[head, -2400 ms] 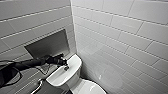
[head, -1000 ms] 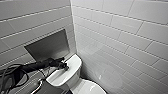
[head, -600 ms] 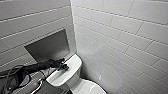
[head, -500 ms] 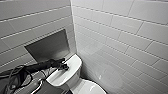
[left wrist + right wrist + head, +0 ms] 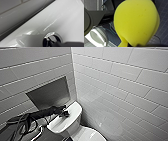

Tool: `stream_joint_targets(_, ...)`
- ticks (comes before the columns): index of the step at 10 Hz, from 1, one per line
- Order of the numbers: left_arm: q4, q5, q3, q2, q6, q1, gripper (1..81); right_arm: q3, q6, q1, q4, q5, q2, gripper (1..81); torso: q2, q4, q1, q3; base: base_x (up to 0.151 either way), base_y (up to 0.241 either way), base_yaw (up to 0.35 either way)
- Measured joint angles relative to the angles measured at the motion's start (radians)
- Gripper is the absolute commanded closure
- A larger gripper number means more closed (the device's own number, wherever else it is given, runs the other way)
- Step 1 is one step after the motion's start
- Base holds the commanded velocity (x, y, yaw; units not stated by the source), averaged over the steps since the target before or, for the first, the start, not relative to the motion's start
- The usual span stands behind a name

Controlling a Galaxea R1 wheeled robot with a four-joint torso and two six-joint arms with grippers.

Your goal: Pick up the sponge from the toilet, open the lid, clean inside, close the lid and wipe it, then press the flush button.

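- Your right gripper [image 5: 141,45] is clenched on the sponge [image 5: 136,22]: the yellow block bulges and folds where it is pinched. It hangs well apart from the flush button [image 5: 53,39], over dark gridded floor.
- Your left gripper [image 5: 63,113] sits on the flush button. A dark part of it reaches into the chrome ring in the left wrist view. I cannot tell whether it is spread or closed, nor whether it presses or merely touches.
- The flush button is set in the glossy tank top [image 5: 72,113]. This looks like the pressing step, so the task seems close to its end.
- Below the flush button the lid [image 5: 87,135] of the toilet [image 5: 75,124] looks shut, though little of it shows.
- Behind the flush button a dark wall recess [image 5: 48,94] opens in the tiled wall [image 5: 120,84].
- Risk: the contact looks off-centre, toward the ring's edge. Push there and the tip may skate off the chrome onto slick ceramic, so no flush.
- Risk: a hard downward push loads the arm against rigid ceramic. Ease in rather than jab.
- Risk: the arm lies just beside the recess edge. A sideways correction could knock it.
- Risk: slacken your right grip and the sponge falls to the floor.
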Motion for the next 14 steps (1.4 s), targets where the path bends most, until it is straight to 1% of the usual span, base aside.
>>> stream_joint_targets(1, 0.006, 0.009, -0.022, 0.016, 0.002, 0.000, 81.1, -0.001, 0.000, 0.000, 0.000, -0.001, 0.003, 81.1, -0.001, 0.000, -0.001, 0.000, 0.000, 0.000, 0.000)
stream_joint_targets(3, 0.021, 0.005, -0.021, 0.017, 0.004, 0.003, 81.1, -0.005, 0.000, 0.000, 0.000, -0.002, 0.013, 81.1, -0.001, 0.000, -0.003, 0.001, 0.000, 0.000, 0.000)
stream_joint_targets(6, 0.044, -0.019, 0.054, -0.020, 0.004, 0.005, 81.1, -0.010, 0.000, 0.001, 0.000, -0.007, 0.017, 81.1, -0.001, 0.000, -0.003, 0.001, 0.000, 0.000, 0.000)
stream_joint_targets(7, 0.049, -0.026, 0.098, -0.042, 0.004, 0.004, 81.1, -0.011, 0.000, 0.001, 0.000, -0.007, 0.021, 81.1, 0.000, 0.000, -0.002, 0.000, 0.000, 0.000, 0.000)
stream_joint_targets(8, 0.046, -0.056, 0.155, -0.070, 0.006, -0.006, 81.1, -0.011, 0.000, 0.001, -0.001, -0.008, 0.026, 81.1, 0.000, 0.000, -0.001, 0.000, 0.000, 0.000, 0.000)
stream_joint_targets(10, 0.017, -0.086, 0.294, -0.116, 0.013, -0.073, 81.1, -0.011, 0.000, 0.003, -0.001, -0.009, 0.030, 81.1, 0.001, 0.000, 0.000, -0.001, 0.000, 0.000, 0.000)
stream_joint_targets(14, -0.022, -0.083, 0.536, -0.293, -0.006, -0.124, 81.1, -0.013, -0.002, 0.009, -0.001, -0.009, 0.032, 81.1, 0.001, 0.000, 0.001, -0.001, 0.000, 0.000, 0.000)
